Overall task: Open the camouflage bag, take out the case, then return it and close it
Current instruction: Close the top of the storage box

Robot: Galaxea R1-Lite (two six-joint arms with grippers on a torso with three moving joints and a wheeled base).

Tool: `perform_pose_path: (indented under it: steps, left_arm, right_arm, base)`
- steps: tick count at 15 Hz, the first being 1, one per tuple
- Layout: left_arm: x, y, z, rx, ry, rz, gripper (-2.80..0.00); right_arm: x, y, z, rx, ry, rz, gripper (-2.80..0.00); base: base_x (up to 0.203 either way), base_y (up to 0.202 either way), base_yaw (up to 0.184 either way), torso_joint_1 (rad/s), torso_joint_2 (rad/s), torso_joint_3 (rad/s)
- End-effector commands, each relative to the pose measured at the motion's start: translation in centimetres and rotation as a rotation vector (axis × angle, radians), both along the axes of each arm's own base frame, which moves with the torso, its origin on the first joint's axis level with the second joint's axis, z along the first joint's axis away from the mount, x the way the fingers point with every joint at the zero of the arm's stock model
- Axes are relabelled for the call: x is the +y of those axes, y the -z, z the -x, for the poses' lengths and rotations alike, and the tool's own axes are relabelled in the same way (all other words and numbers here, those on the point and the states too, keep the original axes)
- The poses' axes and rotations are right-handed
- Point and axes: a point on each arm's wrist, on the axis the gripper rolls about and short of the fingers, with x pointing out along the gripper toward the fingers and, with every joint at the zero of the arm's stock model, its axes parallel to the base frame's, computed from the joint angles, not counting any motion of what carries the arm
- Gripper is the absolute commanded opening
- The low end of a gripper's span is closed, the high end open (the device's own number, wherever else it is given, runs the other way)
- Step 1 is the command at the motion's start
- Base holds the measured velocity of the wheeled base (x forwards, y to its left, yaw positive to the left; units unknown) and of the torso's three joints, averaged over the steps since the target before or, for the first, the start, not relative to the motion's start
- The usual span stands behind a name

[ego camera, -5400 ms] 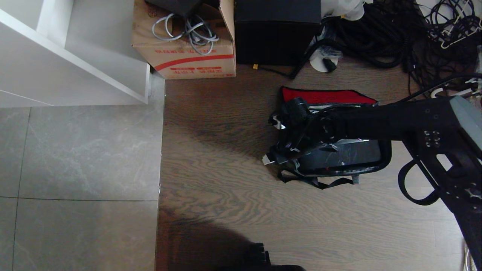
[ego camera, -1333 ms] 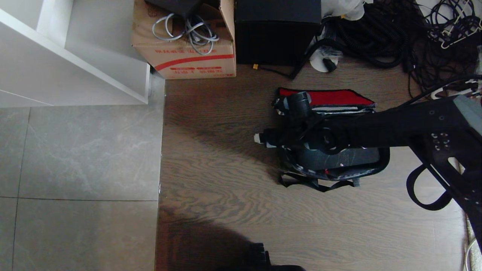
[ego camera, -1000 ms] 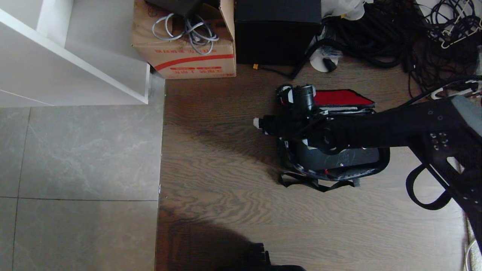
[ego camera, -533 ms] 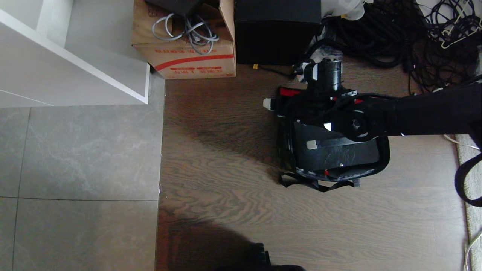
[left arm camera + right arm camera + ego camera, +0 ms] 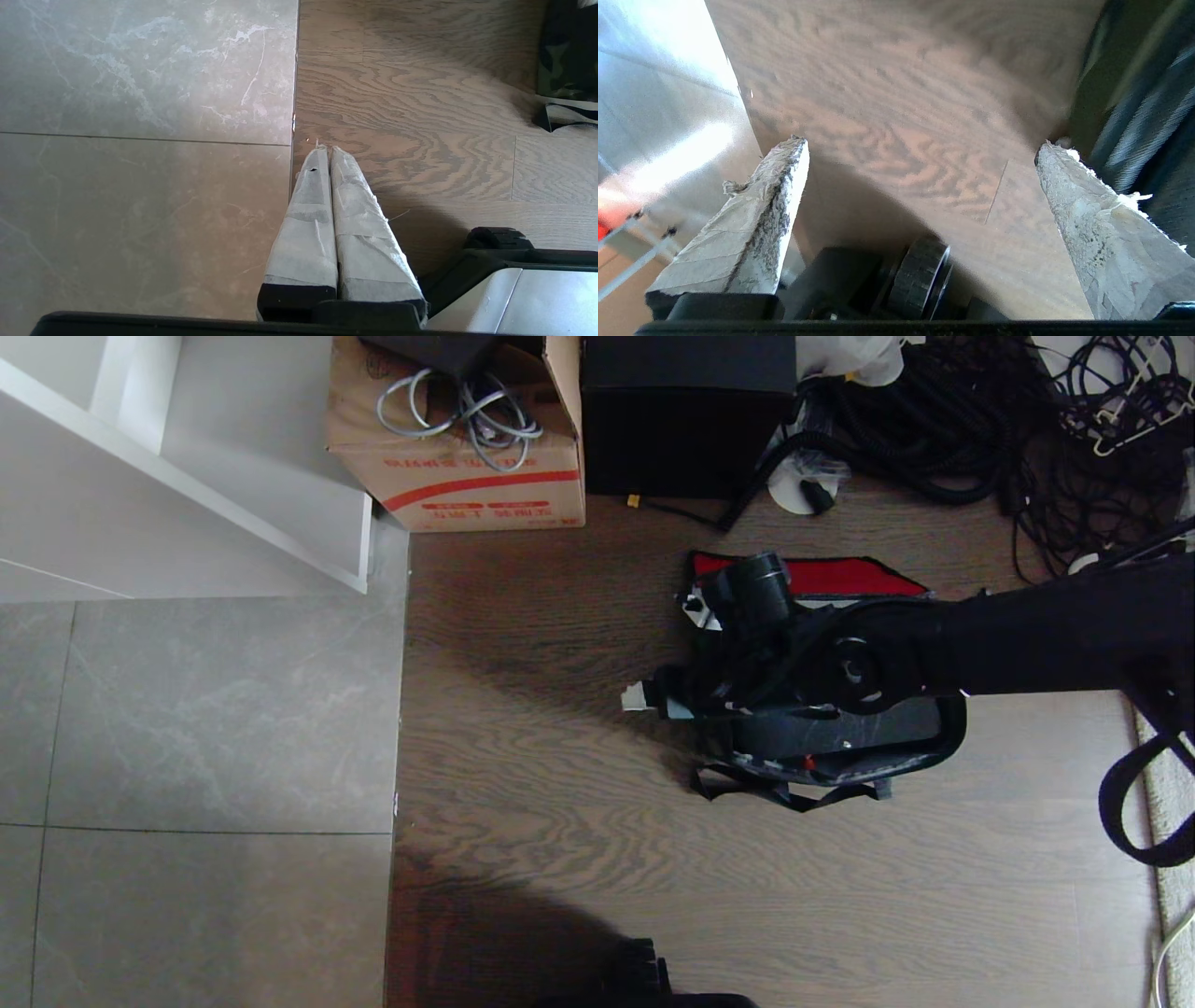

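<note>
I take the camouflage bag [image 5: 920, 747] as my landmark: it lies open on the wooden floor [image 5: 560, 859] with its long axis running across my head view, its red inner panel [image 5: 840, 577] folded back on the far side and the black case [image 5: 840, 733] lying flat inside the opening. My right gripper [image 5: 653, 701] sits at the bag's left short end, just past its edge and over bare floor, with the arm stretched across the bag from the right. Its fingers are spread wide apart and hold nothing; in the right wrist view I see only wood grain between the two pads, with the bag's striped edge just beside one fingertip [image 5: 1069, 182]. So the case lies back toward the arm from the fingertips, and I judge that the next move depends on bringing the fingers back over the bag's short end rather than reaching further out. My left gripper [image 5: 324, 151] hangs parked, well apart from the bag on its near-left side, at the seam where the wood meets the grey tiles [image 5: 140, 116], its fingers pressed together on nothing; the right arm is plainly the nearer one. As for writing, the cardboard box [image 5: 457, 457] beyond the bag carries red print under a red stripe, too small for me to read.
</note>
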Motion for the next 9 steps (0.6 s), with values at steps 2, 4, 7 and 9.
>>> perform_pose_path:
  steps: [2,4,7,9]
  left_arm:
    - [0.0,0.0,0.0,-0.001,0.0,0.0,-2.8]
    - [0.0,0.0,0.0,0.0,0.0,0.0,-2.8]
    - [0.0,0.0,0.0,0.0,0.0,0.0,-2.8]
    - [0.0,0.0,0.0,-0.001,0.0,0.0,-2.8]
  right_arm:
    - [0.9,2.7,-0.4,0.074,-0.042,0.034,0.0]
    - [1.1,4.3,-0.7,0.106,-0.045,0.064,0.0]
    - [1.2,6.3,-1.3,0.107,-0.02,0.176,0.0]
    - [0.3,6.2,-1.7,0.071,-0.016,0.247,0.0]
  base:
    - [0.0,0.0,0.0,0.0,0.0,0.0]
    - [0.0,0.0,0.0,0.0,0.0,0.0]
    - [0.0,0.0,0.0,0.0,0.0,0.0]
    - [0.0,0.0,0.0,0.0,0.0,0.0]
